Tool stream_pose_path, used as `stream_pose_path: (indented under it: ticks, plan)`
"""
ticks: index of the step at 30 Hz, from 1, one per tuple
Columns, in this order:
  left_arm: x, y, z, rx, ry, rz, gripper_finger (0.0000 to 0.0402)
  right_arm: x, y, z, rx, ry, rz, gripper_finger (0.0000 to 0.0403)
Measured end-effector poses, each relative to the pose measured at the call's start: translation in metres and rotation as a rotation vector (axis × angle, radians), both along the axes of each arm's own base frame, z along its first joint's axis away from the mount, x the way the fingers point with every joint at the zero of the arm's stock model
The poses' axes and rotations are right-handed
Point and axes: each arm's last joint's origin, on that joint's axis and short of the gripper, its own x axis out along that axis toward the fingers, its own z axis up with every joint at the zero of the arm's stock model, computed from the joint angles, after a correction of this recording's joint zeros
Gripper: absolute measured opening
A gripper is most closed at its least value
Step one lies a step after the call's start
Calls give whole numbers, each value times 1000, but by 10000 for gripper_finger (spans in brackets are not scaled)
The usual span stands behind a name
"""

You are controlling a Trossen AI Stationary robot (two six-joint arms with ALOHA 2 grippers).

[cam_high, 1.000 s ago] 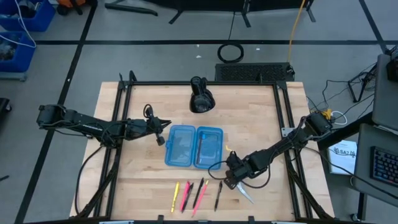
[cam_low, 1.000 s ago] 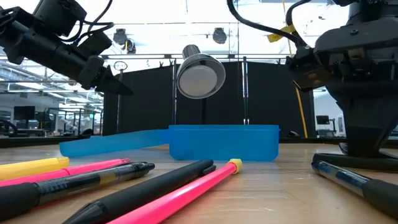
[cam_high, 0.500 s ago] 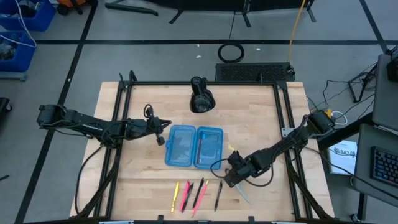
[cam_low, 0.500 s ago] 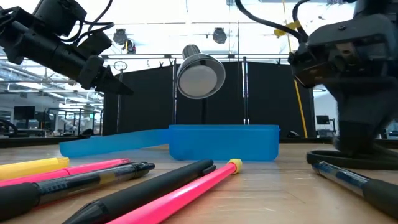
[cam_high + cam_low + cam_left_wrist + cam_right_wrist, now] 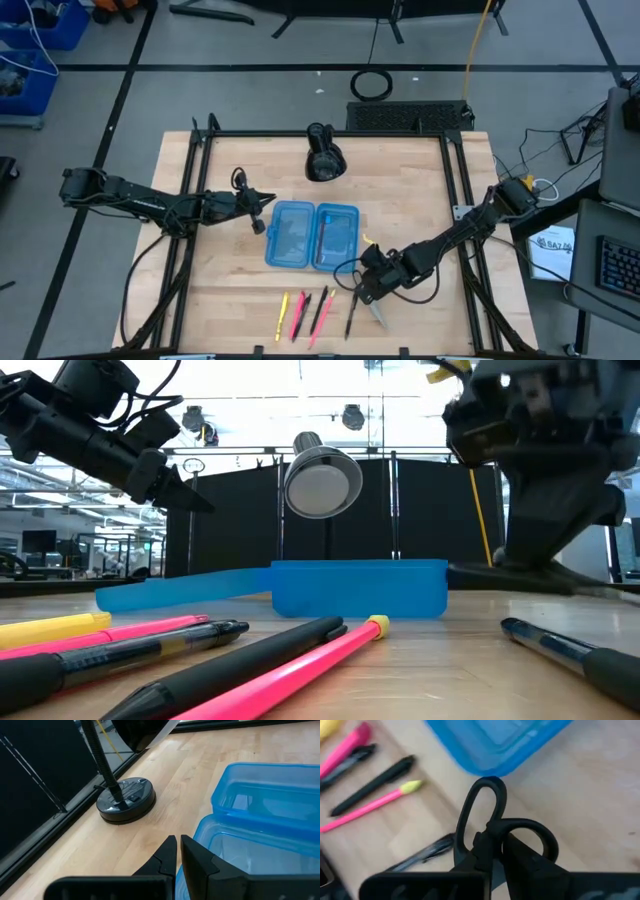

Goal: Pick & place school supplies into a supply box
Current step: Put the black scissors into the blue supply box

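Translucent blue supply box (image 5: 312,236), black-handled scissors (image 5: 490,827), pink pen (image 5: 290,665), yellow pen (image 5: 50,628).

Open blue supply box (image 5: 260,815), round black lamp base (image 5: 126,800), L gripper (image 5: 179,851) fingers seemingly shut.

High view straight down over the whole bench (image 5: 240,290), low view level at bench height facing the room, wrist views close in, all sharing the box (image 5: 312,236).
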Motion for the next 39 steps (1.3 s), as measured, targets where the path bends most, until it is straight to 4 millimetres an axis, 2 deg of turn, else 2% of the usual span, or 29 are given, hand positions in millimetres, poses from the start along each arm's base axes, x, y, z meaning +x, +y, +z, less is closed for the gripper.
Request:
stream_pose_path:
  ticks: [8, 23, 35, 39]
  plan:
    - [0, 0, 0, 0, 0, 0, 31, 7, 14, 9, 100, -132, -15, 10]
    - [0, 0, 0, -11, -1, -8, 31, 19, 20, 24, 1, -405, -52, 9]
    - [0, 0, -1, -15, 5, -7, 31, 17, -4, 65, -80, -541, -95, 8]
    - [0, 0, -1, -9, 8, -9, 31, 18, -21, 65, -90, -488, -165, 8]
